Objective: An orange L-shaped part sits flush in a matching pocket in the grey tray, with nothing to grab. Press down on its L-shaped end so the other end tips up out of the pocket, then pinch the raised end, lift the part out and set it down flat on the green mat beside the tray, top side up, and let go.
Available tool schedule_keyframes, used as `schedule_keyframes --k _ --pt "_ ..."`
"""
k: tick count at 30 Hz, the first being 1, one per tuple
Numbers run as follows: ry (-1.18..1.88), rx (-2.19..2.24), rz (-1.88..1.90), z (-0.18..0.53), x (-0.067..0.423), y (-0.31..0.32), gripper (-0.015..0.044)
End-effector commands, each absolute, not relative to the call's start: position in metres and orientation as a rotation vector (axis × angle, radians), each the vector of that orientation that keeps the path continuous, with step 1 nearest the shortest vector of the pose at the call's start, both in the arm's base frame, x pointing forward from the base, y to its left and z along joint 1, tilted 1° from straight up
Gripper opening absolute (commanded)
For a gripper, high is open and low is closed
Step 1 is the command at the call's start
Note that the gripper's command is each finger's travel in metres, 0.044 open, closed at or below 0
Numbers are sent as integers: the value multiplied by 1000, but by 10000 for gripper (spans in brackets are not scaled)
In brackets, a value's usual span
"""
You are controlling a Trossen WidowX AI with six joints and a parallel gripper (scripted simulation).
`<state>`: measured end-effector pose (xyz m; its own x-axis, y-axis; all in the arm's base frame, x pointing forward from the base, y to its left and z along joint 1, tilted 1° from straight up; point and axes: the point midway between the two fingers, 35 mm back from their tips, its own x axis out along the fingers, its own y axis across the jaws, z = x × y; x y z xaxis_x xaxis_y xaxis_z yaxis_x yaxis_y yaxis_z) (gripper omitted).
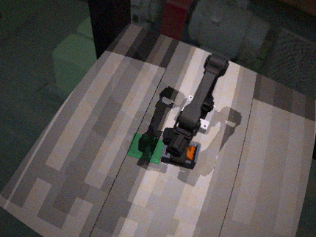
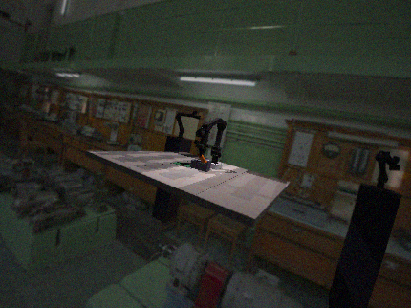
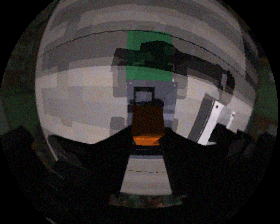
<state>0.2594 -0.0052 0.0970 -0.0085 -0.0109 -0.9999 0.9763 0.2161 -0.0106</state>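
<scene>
The orange L-shaped part (image 1: 189, 152) (image 3: 148, 123) rests in the grey tray (image 1: 195, 159) (image 3: 164, 96), tilted, with one end raised toward my fingers. My gripper (image 1: 178, 148) (image 3: 145, 128) is low over the tray and shut on that raised end. In the wrist view the part runs from my fingertips away toward the tray's far side. The green mat (image 1: 135, 149) (image 3: 139, 72) lies flat on the table just left of the tray, partly under the arm's shadow. In the exterior view the arm and tray (image 2: 201, 165) are small, with a speck of orange at the gripper (image 2: 204, 159).
The arm's base with white mounting tabs (image 1: 204, 124) stands just behind the tray. The table edges lie far from the tray on all sides. A dark pillar (image 1: 108, 17) stands past the table's back left corner.
</scene>
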Motion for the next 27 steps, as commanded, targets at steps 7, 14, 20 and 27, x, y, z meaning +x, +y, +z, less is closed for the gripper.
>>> schedule_keyframes --k 7,14,20,27 --pt "1301 1048 -1050 115 261 -4 0" --pt "1301 1048 -1050 126 261 -4 0" --pt "1301 1048 -1050 136 261 -4 0" --pt "1301 1048 -1050 141 261 -4 0"
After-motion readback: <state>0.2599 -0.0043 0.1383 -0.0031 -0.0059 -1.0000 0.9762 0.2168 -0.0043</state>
